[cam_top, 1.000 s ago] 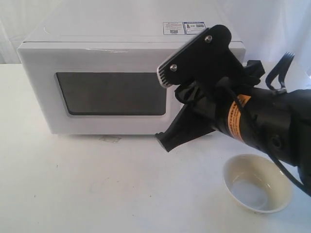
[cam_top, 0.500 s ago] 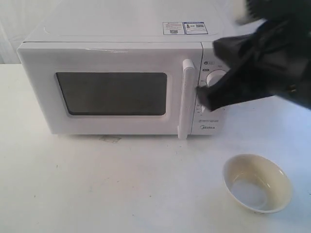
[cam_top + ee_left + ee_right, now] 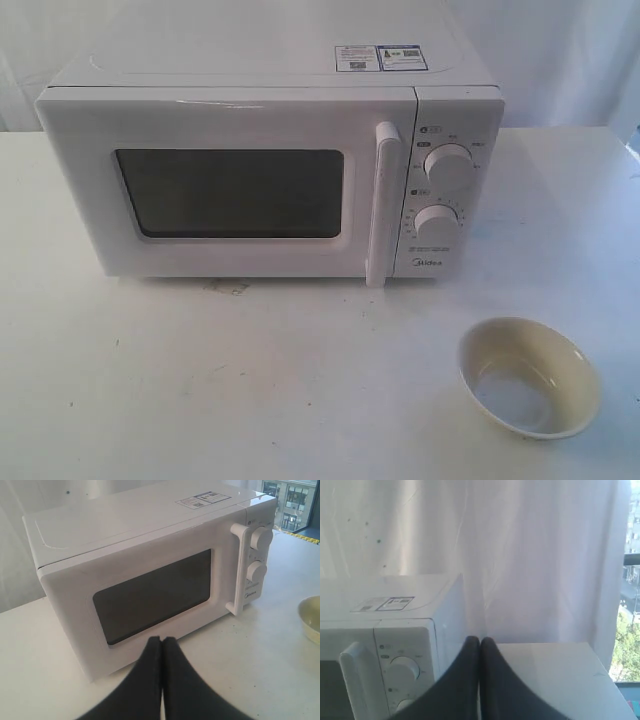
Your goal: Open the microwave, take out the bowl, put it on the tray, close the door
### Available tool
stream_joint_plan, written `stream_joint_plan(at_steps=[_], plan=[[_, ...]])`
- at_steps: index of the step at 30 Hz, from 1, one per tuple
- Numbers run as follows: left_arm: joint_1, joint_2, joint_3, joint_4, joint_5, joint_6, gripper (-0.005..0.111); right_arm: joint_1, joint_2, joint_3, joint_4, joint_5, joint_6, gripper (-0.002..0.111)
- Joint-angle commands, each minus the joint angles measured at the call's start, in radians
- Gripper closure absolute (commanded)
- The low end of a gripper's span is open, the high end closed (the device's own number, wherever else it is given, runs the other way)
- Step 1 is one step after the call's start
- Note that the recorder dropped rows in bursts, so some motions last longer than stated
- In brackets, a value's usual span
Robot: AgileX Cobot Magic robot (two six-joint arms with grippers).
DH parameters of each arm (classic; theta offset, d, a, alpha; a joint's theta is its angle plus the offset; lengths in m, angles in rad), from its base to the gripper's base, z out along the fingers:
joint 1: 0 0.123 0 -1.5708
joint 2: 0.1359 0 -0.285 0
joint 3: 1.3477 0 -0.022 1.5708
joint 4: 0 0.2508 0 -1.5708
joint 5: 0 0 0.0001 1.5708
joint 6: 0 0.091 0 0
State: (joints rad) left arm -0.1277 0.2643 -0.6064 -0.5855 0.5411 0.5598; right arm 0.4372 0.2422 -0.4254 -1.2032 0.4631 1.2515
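Note:
The white microwave (image 3: 270, 170) stands at the back of the table with its door (image 3: 230, 185) closed and the bar handle (image 3: 383, 205) upright. A cream bowl (image 3: 528, 377) sits on the table in front of it to the right, empty, and its rim (image 3: 310, 617) shows in the left wrist view. No tray is in view. Neither arm appears in the exterior view. My left gripper (image 3: 162, 640) is shut and empty, held back from the microwave (image 3: 150, 570). My right gripper (image 3: 480, 640) is shut and empty, drawn back from the control panel (image 3: 405, 667).
A white curtain (image 3: 520, 555) hangs behind the table. The white tabletop (image 3: 250, 380) stretches in front of the microwave. Two round knobs (image 3: 445, 165) sit on the control panel. A window with buildings outside shows at the far edge (image 3: 292, 505).
The right arm, which was in front of the handle and control panel, has drawn back up and right out of the exterior view. Microwave and bowl have not moved.

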Motion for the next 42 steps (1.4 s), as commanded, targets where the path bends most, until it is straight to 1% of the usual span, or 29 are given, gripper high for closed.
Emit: stream_joint_plan(at_steps=[1,3,8,10,14,17,20,25,27,32,38,42], plan=[[-0.002,-0.008,0.005,-0.011,0.005,-0.001,0.107,-0.018,-0.154,0.052,0.007,0.000,0.008,0.108],[-0.002,-0.008,0.005,-0.011,0.005,-0.001,0.107,-0.018,-0.193,0.071,0.007,-0.017,0.008,0.108],[-0.002,-0.008,0.005,-0.011,0.005,-0.001,0.107,-0.018,-0.199,0.145,-0.004,-0.122,0.002,0.108],[-0.002,-0.008,0.005,-0.011,0.005,-0.001,0.107,-0.018,-0.199,0.160,0.055,-0.136,-0.017,0.108],[-0.002,-0.008,0.005,-0.011,0.005,-0.001,0.107,-0.018,-0.199,0.160,0.363,-0.120,-0.360,0.108],[-0.002,-0.008,0.005,-0.011,0.005,-0.001,0.107,-0.018,-0.199,0.160,0.516,-0.129,-0.644,0.108],[-0.002,-0.008,0.005,-0.011,0.005,-0.001,0.107,-0.018,-0.199,0.160,0.673,-0.129,-0.853,0.108],[-0.002,-0.008,0.005,-0.011,0.005,-0.001,0.107,-0.018,-0.199,0.160,1.027,-0.136,-1.289,0.108],[-0.002,-0.008,0.005,-0.011,0.005,-0.001,0.107,-0.018,-0.199,0.162,1.098,-0.147,-1.404,0.108],[-0.002,-0.008,0.005,-0.011,0.005,-0.001,0.107,-0.018,-0.199,0.191,1.102,-0.200,-1.394,0.108],[-0.002,-0.008,0.005,-0.011,0.005,-0.001,0.107,-0.018,-0.199,0.235,1.102,-0.201,-1.291,0.108],[-0.002,-0.008,0.005,-0.011,0.005,-0.001,0.107,-0.018,-0.199,0.263,1.100,-0.203,-1.270,0.108]])
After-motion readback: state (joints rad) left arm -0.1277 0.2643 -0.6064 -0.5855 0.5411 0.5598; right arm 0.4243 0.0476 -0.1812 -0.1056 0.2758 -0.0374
